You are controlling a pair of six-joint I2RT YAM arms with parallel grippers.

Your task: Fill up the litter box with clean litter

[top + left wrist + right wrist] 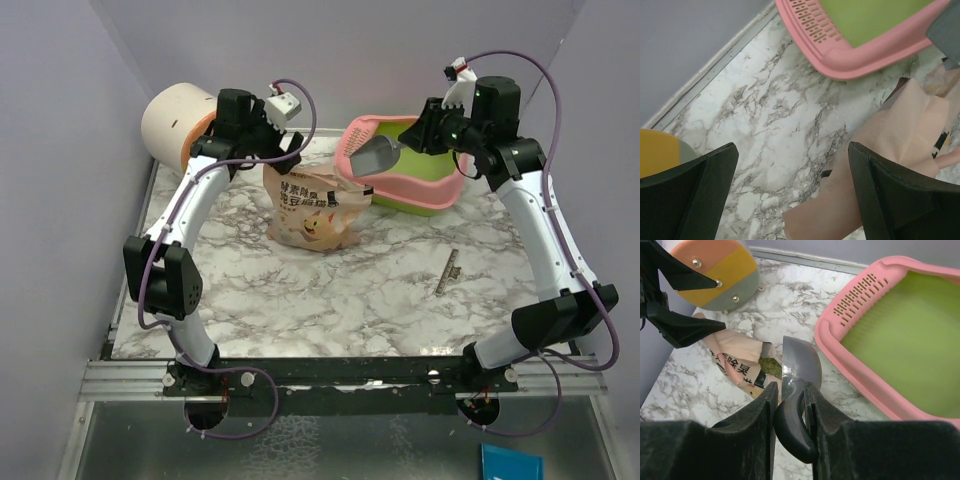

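Left arm: reaches from its base up the left side of the bench (330, 300), elbow raised, wrist turned in toward the middle at the back.
Left gripper (792, 150): jaws spread wide with nothing between them, hanging over bare marble just beside the bag (880, 145), between the cylinder (655, 150) and the litter box (865, 62).
Right arm: runs up the right side of the bench, folds at the elbow and points its wrist leftward over the box.
Right gripper (790, 387): jaws clenched on the black handle of the scoop (801, 362).
Scoop: grey metal blade points away from the wrist, held in the air between the bag's open top and the box's left rim; whether it carries anything cannot be told.
Litter box: sits at the back right of the bench, just right of the bag; pink rim with rows of slots, rounded corners, and a lime-green basin that shows as plain smooth colour.
Clean litter (771, 366): a small olive-green granular patch shows in the bag's mouth, just beside the scoop blade.
Bag: beige with printed characters and a cat picture, creased, at the back centre of the bench.
Cylinder: cream and orange, on its side at the back left corner.
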